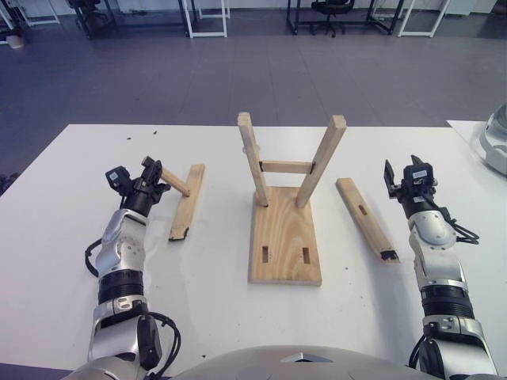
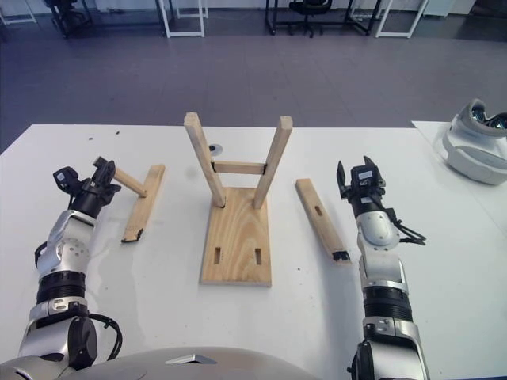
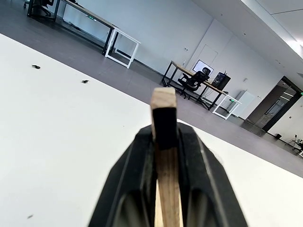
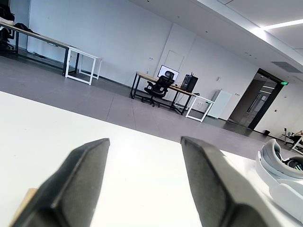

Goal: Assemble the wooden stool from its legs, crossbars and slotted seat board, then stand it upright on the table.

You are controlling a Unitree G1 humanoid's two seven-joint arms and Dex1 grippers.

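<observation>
The slotted seat board (image 1: 285, 237) lies flat mid-table. Two legs (image 1: 252, 158) (image 1: 322, 161) stand up from its far end, joined by a crossbar (image 1: 286, 167). To its left lies another leg (image 1: 188, 202) with a short crossbar (image 1: 177, 184) sticking out of it. My left gripper (image 1: 154, 178) is shut on that crossbar's free end; in the left wrist view the wood (image 3: 165, 156) sits clamped between the black fingers (image 3: 137, 179). A loose leg (image 1: 364, 218) lies right of the board. Just right of its far end my right gripper (image 1: 402, 176) is open, holding nothing, its fingers (image 4: 80, 175) partway apart.
A white headset (image 2: 475, 142) rests on a neighbouring surface at the far right. The white table (image 1: 95, 158) has bare room at the left and in front of the board. Beyond the far edge is open floor with desks and chairs.
</observation>
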